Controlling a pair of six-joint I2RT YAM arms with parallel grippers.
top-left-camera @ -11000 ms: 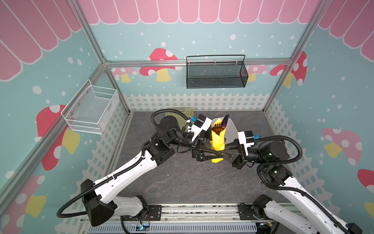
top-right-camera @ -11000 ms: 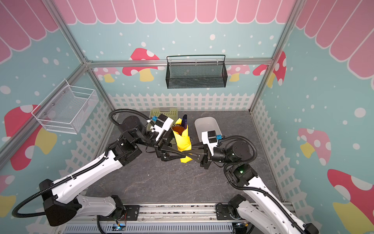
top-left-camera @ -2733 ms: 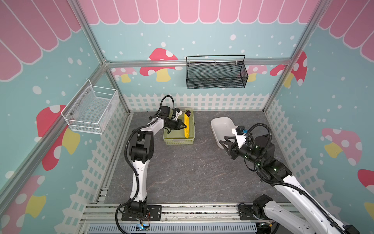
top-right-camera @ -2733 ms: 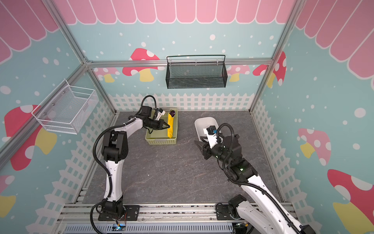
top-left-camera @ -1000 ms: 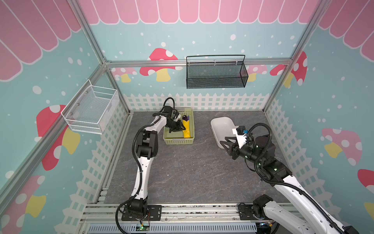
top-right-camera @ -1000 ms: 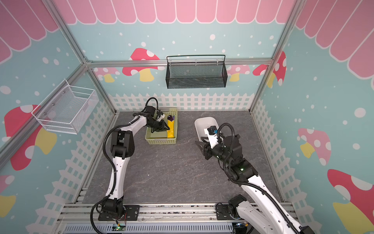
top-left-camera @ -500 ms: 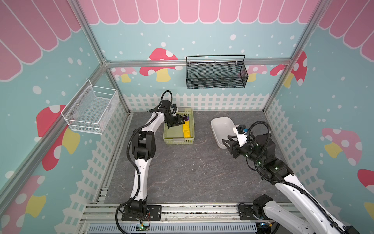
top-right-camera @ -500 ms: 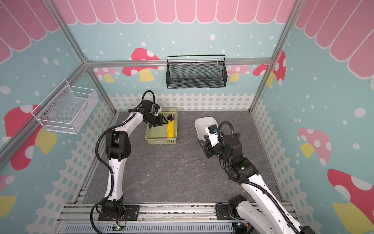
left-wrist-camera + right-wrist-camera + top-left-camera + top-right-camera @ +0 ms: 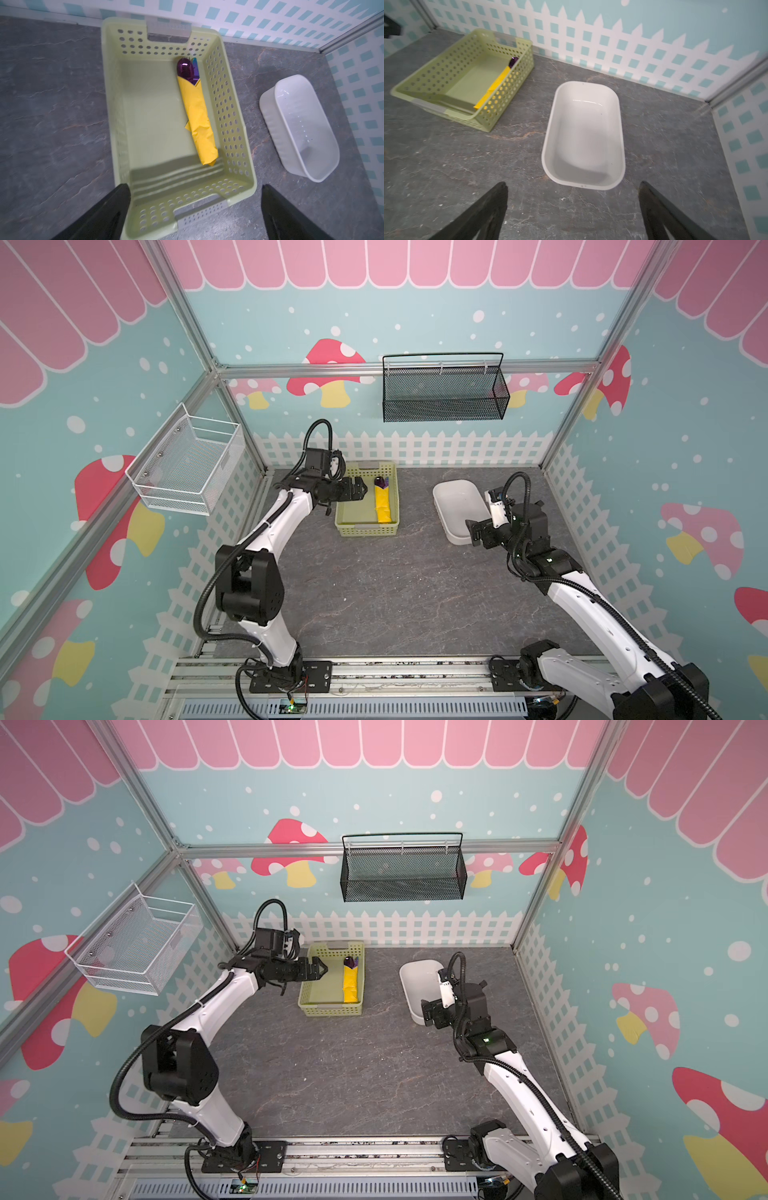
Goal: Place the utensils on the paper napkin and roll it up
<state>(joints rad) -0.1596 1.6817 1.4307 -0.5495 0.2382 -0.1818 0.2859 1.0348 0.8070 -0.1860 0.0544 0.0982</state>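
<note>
Just released by the left pincer (image 9: pixel 358 491), now wide open and empty, the paper napkin (image 9: pixel 197 116) lies rolled around the utensils (image 9: pixel 184 67) against the green basket's (image 9: pixel 228 116) wall, and the right pincer (image 9: pixel 473 533) also gapes empty, suggesting the task is finished.

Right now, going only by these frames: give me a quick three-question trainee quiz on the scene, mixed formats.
1. True or false: the rolled yellow paper napkin, with dark purple shiny utensil heads poking out of one end, lies inside the pale green perforated plastic basket.
2. Pick one: the white oval plastic tub holds A) cutlery, B) nothing visible, C) a second napkin.
3. Fill in: the left tool and the right tool both stand ____.
Key: 1 true; 2 B; 3 open.
</note>
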